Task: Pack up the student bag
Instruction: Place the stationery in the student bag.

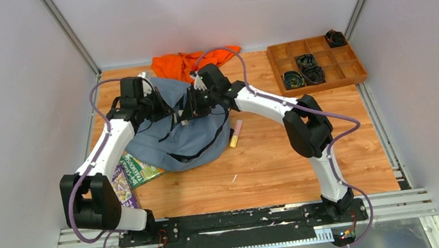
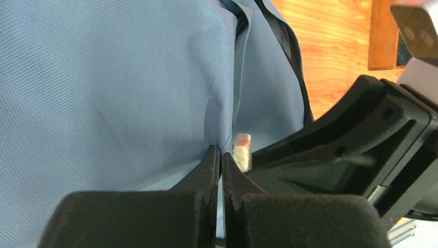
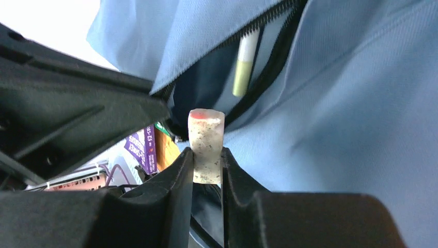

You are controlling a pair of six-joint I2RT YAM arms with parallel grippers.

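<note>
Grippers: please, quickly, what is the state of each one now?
Left gripper: closed, pinching a fold of the bag.
Right gripper: slightly open around a small white block with a red end.

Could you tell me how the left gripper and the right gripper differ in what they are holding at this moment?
The left gripper pinches a thin fold of the student bag, fingers nearly touching; the right gripper has its fingers slightly apart around a small whitish block with a red tip. The left grips the bag itself; the right holds a loose item before its open zipper. Only the left is shut; both are close together over the bag.
</note>
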